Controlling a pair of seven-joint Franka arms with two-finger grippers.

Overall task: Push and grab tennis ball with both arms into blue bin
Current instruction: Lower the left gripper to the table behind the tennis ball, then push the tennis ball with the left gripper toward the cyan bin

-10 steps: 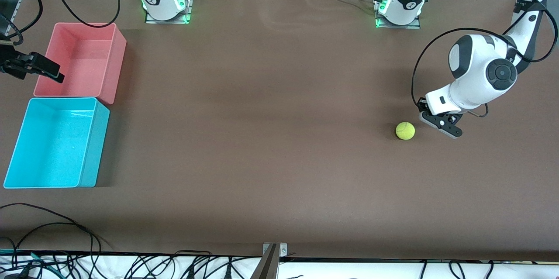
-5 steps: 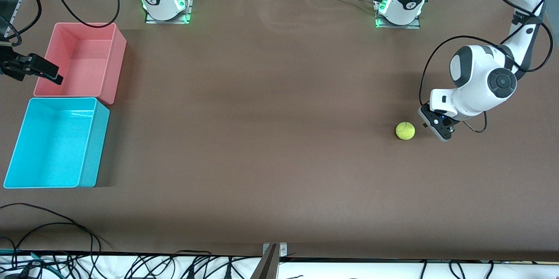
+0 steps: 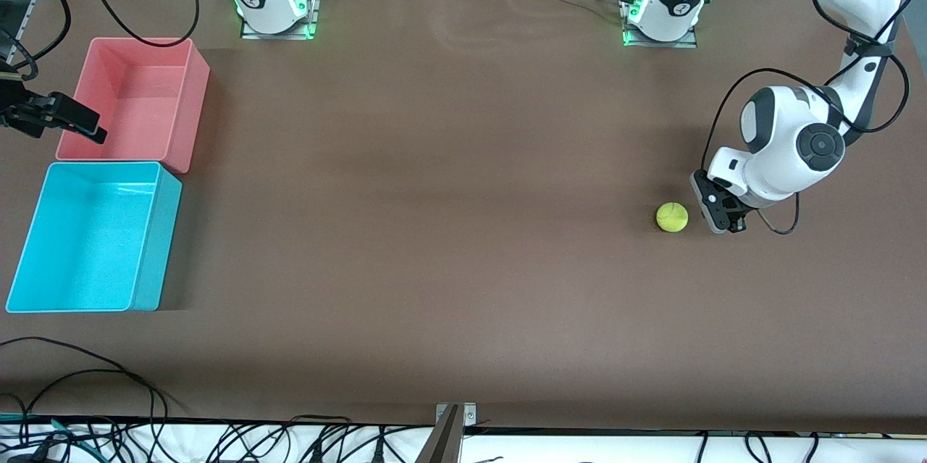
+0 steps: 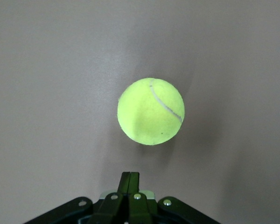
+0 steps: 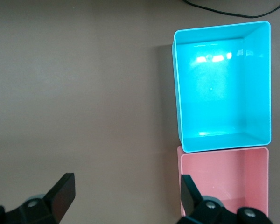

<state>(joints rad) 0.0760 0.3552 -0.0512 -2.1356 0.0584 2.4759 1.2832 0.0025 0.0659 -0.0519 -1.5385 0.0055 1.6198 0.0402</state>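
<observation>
Flanking the blue bin [image 3: 94, 235], a pink bin [image 3: 134, 97], touching.

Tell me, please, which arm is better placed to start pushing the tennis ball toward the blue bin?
The left arm, probably. Its left gripper, fingers shut, sits low beside the tennis ball. The right gripper waits open over the pink bin, near the blue bin.
</observation>
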